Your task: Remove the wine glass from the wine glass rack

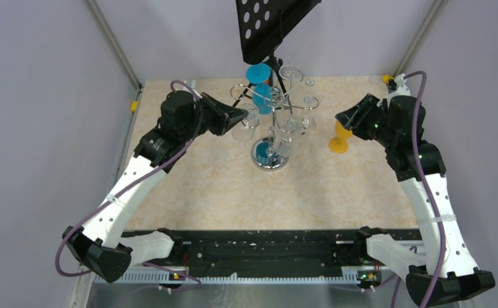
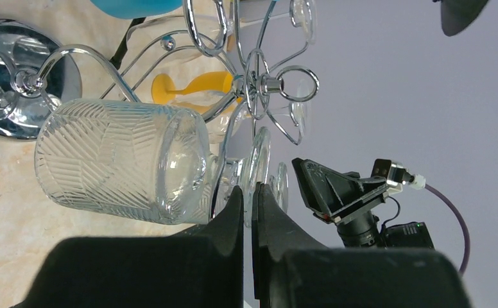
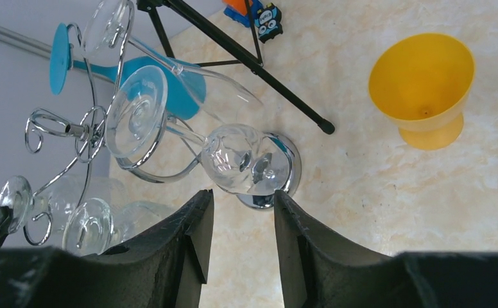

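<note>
Beige counter [image 1: 201, 186] is bearing the wine glass rack [image 1: 272, 164]; left fingers [image 2: 230, 221] are clamping a wine glass [image 2: 118, 160] by its foot; right fingers [image 3: 192, 247] are standing apart.

I'm seeing wine glass rack [image 1: 269, 165] standing mid-desk [image 1: 221, 186], tripod [image 1: 273, 25] standing just behind. Wine glass [image 2: 118, 163] hanging on rack's left side, my left hand [image 1: 241, 115] touching its foot. Goblet [image 1: 340, 140] sitting right of rack, beside my right hand [image 1: 348, 119].

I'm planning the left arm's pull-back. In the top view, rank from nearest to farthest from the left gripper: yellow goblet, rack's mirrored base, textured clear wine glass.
1. textured clear wine glass, right at the left gripper.
2. rack's mirrored base, toward the middle.
3. yellow goblet, far to the right.
</note>
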Robot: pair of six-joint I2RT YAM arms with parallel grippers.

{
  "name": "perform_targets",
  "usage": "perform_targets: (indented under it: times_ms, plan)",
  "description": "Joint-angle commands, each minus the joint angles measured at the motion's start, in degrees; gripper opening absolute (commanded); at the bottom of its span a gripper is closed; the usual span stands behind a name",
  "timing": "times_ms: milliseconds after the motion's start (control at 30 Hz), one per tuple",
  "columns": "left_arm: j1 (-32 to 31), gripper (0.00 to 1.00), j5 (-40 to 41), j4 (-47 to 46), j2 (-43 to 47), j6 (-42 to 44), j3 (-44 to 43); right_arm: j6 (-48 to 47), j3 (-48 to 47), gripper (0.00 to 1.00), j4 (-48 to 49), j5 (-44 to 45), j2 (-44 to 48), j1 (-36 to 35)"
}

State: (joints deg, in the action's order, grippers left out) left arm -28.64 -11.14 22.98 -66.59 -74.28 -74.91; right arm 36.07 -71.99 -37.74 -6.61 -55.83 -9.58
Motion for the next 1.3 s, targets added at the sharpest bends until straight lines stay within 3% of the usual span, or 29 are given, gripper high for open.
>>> perform_targets:
  times_ms: [0,1033,1267]
  plan:
    - [0.49,0.0,-2.29,-7.85,-1.57,-0.03,-4.26,-0.36,-0.26,0.41,1.53,0.03,1.08,0.34]
    - [0.38,0.0,-21.43,-9.89,-6.93,3.74,-7.86,0.02,-1.75,0.44,1.91,-1.2,0.56,0.27]
    - [0.19,0.0,-23.19,-3.83,-7.6,7.31,-9.73,0.62,-1.71,0.46,1.92,-1.73,1.05,0.29]
